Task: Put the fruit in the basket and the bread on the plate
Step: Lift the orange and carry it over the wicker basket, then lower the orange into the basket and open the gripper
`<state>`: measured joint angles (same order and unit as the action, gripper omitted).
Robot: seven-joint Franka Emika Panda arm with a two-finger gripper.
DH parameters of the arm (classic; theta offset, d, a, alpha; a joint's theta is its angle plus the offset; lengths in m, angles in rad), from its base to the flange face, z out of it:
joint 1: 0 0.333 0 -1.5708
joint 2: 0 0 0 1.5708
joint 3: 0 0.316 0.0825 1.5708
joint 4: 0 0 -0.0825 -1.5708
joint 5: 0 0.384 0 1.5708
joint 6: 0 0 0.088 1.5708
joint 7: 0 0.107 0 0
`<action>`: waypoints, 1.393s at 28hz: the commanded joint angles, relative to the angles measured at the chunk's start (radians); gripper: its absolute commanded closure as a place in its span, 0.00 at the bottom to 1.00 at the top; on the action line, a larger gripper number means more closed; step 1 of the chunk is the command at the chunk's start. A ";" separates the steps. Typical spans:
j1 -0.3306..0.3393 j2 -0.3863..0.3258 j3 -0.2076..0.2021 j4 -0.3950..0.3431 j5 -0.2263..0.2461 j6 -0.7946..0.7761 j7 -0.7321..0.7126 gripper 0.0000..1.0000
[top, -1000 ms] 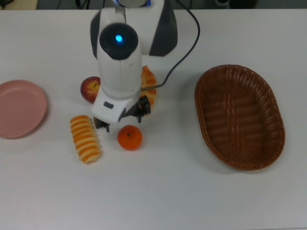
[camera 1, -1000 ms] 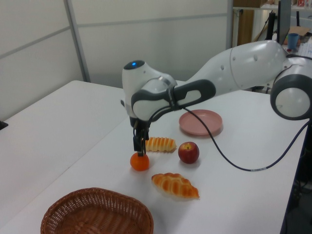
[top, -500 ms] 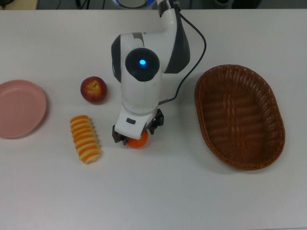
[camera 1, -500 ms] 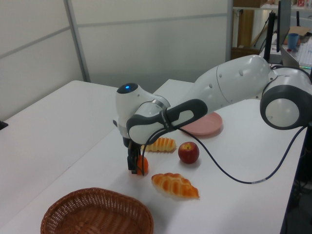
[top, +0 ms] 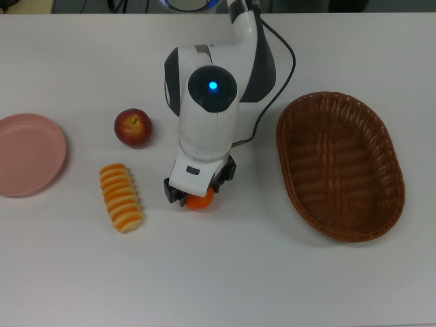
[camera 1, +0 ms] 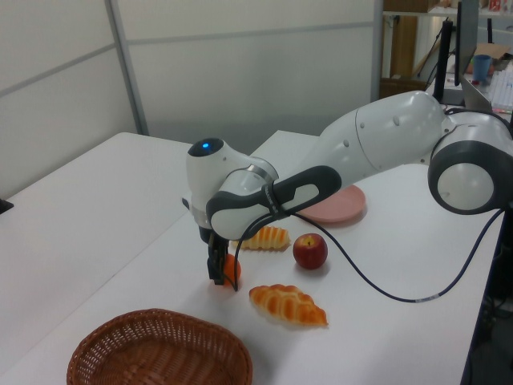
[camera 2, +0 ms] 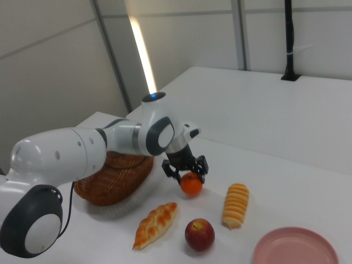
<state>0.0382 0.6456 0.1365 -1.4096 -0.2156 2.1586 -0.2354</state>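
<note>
My gripper (top: 197, 197) is down at the table with the orange tangerine (top: 199, 201) between its fingers, shut on it; the same gripper (camera 2: 187, 175) and tangerine (camera 2: 191, 185) show in the right view. The red apple (top: 133, 127) lies to the top view's left of the arm. The ridged striped roll (top: 120, 197) lies left of the tangerine. The braided roll (camera 1: 288, 305) shows in the left view, hidden under the arm in the top view. The wicker basket (top: 339, 165) sits at the top view's right, the pink plate (top: 27, 154) at its far left.
The white arm (top: 208, 116) reaches in from the top view's far edge, with a black cable (top: 276, 82) hanging beside it toward the basket. Bare table lies between the tangerine and the basket.
A second ago my gripper hung above the tangerine, closer to the apple. It moved over and came down around the tangerine, and in the last half second it has barely shifted.
</note>
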 commanded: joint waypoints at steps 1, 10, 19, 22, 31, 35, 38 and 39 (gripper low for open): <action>0.070 -0.092 -0.003 -0.023 -0.001 0.012 0.074 1.00; 0.271 -0.136 -0.003 -0.023 -0.011 0.012 0.212 1.00; 0.379 -0.103 -0.005 -0.060 -0.019 0.007 0.266 1.00; 0.381 -0.083 -0.005 -0.066 -0.028 0.007 0.268 1.00; 0.379 -0.084 -0.017 -0.081 -0.074 -0.063 0.295 0.32; 0.376 -0.113 -0.037 -0.080 -0.077 -0.069 0.300 0.00; 0.362 -0.142 -0.052 -0.066 -0.059 -0.071 0.303 0.00; 0.353 -0.152 -0.052 -0.062 -0.054 -0.071 0.309 0.00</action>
<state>0.4087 0.5678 0.1034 -1.4681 -0.2736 2.1226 0.0458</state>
